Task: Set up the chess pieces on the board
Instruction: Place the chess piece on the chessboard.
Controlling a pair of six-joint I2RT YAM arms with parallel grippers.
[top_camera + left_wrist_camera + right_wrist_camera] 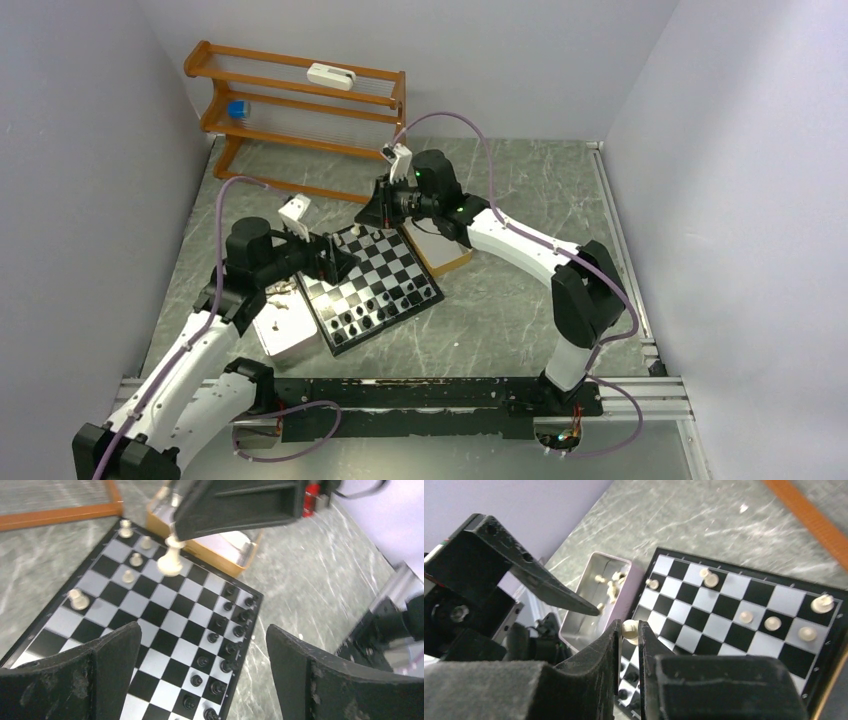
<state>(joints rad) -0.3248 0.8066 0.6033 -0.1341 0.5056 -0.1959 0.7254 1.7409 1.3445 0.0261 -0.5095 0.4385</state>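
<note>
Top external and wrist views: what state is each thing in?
Left end effector: open, empty.
Right end effector: shut on a cream-white chess piece.
Flat black-and-silver checked chessboard: lying flat, partly set.
Black chess pieces: upright in two rows along one edge.
Rectangular metal tray: open, loose cream-white pieces inside.

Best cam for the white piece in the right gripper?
Left wrist: the white piece shows nearly whole, head to base, over the board. Right wrist shows only its head between the right gripper jaws. Top external: small, but visible.
</note>
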